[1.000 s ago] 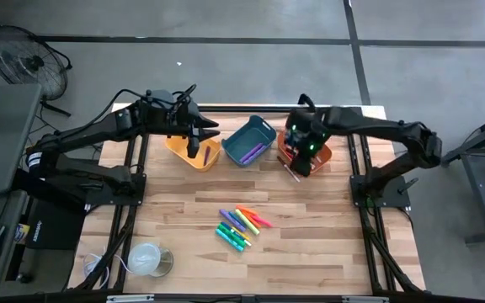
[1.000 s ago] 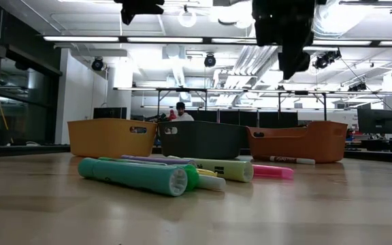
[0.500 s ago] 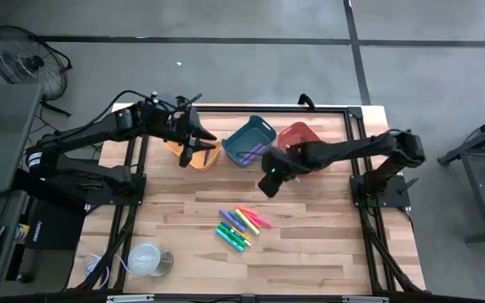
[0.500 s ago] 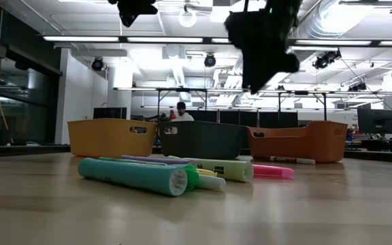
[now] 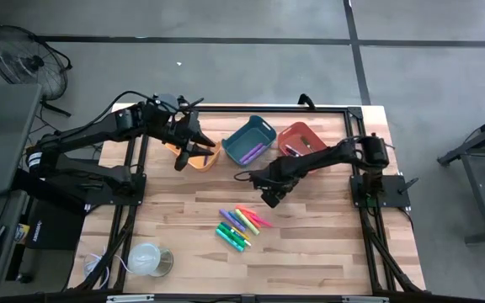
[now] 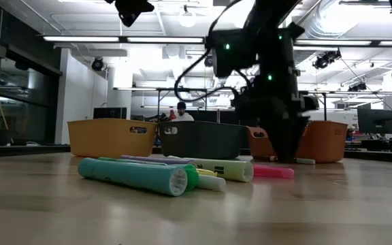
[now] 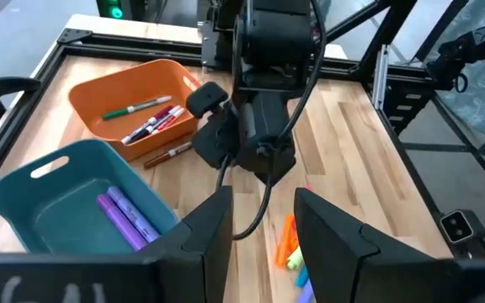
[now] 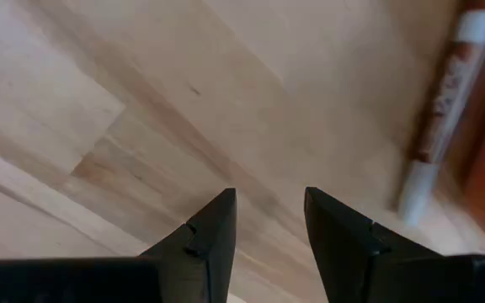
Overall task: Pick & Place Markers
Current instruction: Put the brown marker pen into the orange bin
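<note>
Several bright markers point(image 5: 242, 224) lie in a loose pile on the wooden table, near its middle; the low view shows them too point(image 6: 156, 174). My right gripper point(image 5: 269, 199) hangs open and empty low over the bare wood between the pile and the orange bin point(image 5: 300, 137). Its wrist view point(image 8: 268, 220) shows a red-brown marker with a white cap point(image 8: 441, 108) lying on the table beside that bin. My left gripper point(image 5: 185, 151) is open and empty above the yellow bin point(image 5: 199, 158). The open fingers also show in its wrist view point(image 7: 263, 240).
Three bins stand in a row at the far side: the yellow bin, a blue one point(image 5: 248, 141) holding purple markers point(image 7: 125, 215), and the orange one holding several markers point(image 7: 148, 120). A white cup-like thing point(image 5: 146, 258) sits at the near left corner.
My right gripper has swung from above the orange bin toward the table's left and near edge, and has come down close to the tabletop beside the marker pile. It stays open and empty.
</note>
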